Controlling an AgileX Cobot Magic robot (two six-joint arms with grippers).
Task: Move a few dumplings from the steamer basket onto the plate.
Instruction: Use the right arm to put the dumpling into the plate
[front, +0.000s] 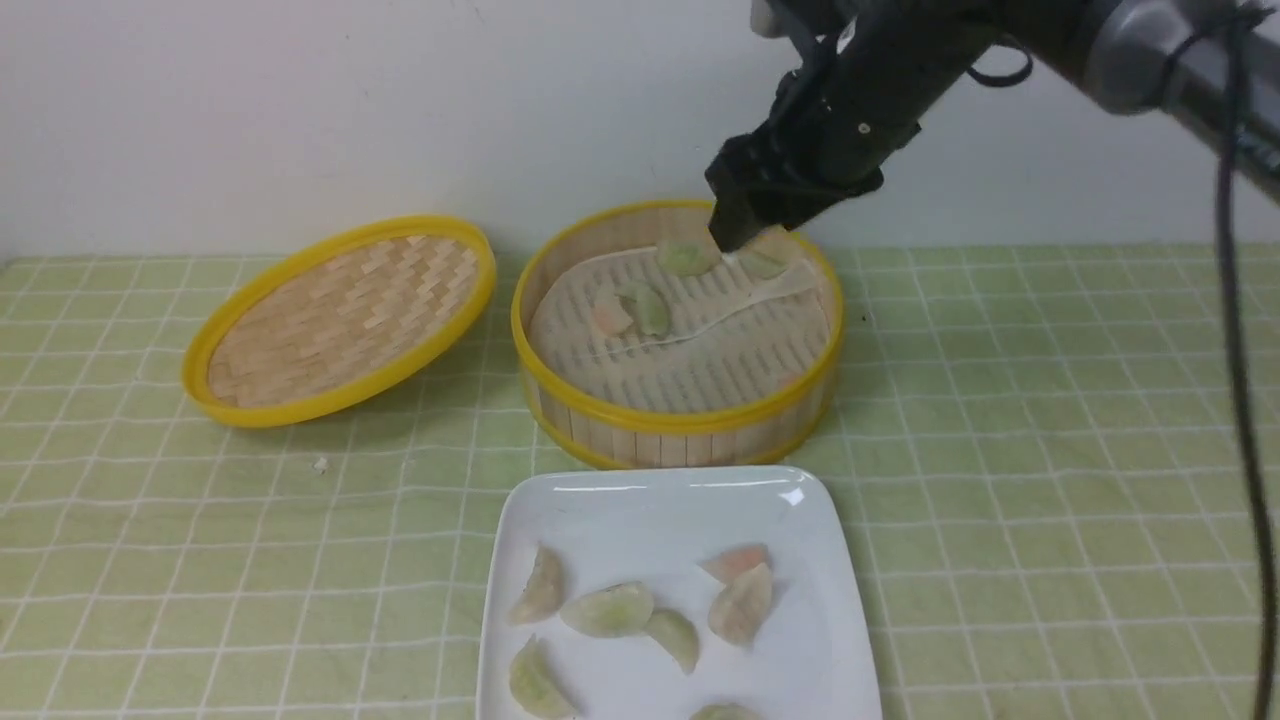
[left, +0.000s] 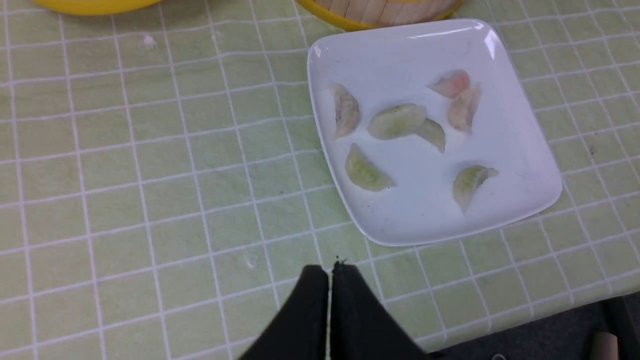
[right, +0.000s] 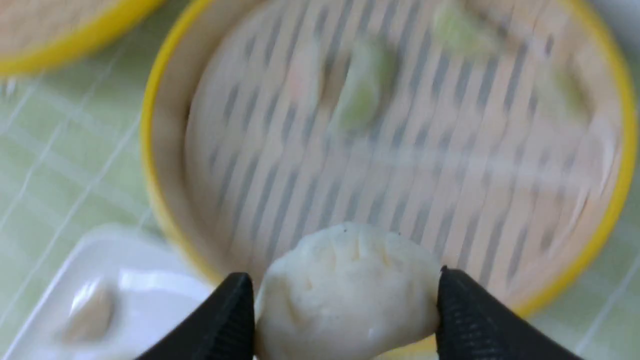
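The steamer basket stands mid-table with a few dumplings on its liner. My right gripper hangs over the basket's far side. In the right wrist view this right gripper is part open around a cream dumpling, one finger on each side, above the blurred basket. The white plate lies in front of the basket and carries several dumplings. My left gripper is shut and empty, high over the cloth near a corner of the plate; the front view does not show it.
The woven yellow-rimmed lid lies tilted to the left of the basket. A green checked cloth covers the table, with a white wall close behind. A black cable hangs down at the far right. A small crumb lies near the lid.
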